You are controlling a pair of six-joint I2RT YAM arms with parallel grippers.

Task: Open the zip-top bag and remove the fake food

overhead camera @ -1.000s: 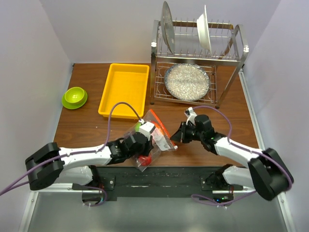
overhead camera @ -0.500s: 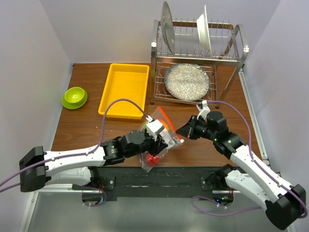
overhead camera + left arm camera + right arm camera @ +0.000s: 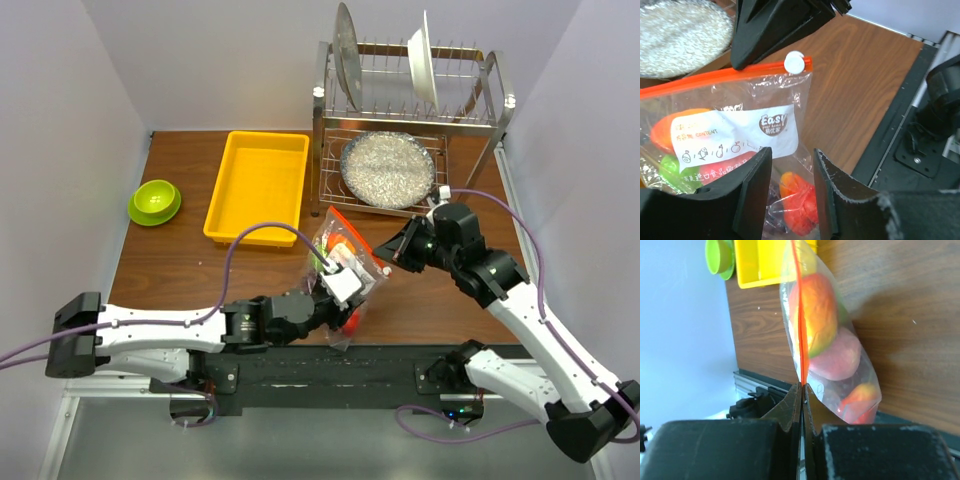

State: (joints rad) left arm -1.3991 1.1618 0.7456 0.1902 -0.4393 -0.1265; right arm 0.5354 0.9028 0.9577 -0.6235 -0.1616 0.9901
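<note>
The zip-top bag (image 3: 343, 250) hangs above the table's front middle, its orange-red zip strip (image 3: 715, 80) uppermost with a white slider (image 3: 794, 62). The fake food is inside: an orange-red piece (image 3: 797, 202), a pink peach (image 3: 837, 357) and an orange-green fruit (image 3: 820, 310). My left gripper (image 3: 350, 295) is partly open around the bag's lower part, its fingers (image 3: 791, 165) on either side of the plastic. My right gripper (image 3: 385, 252) is shut on the end of the zip strip (image 3: 802, 386). It also shows in the left wrist view (image 3: 775, 25), right by the slider.
A yellow tray (image 3: 258, 185) lies at the back left, with a lime-green bowl (image 3: 154, 200) to its left. A metal dish rack (image 3: 480, 120) at the back right holds upright plates and a silver pan (image 3: 388, 168). The black base rail (image 3: 330, 365) runs along the near edge.
Both grippers and the bag have moved right and toward the rack. My right gripper, already shut on the bag a second ago, still pinches the zip strip's end.
</note>
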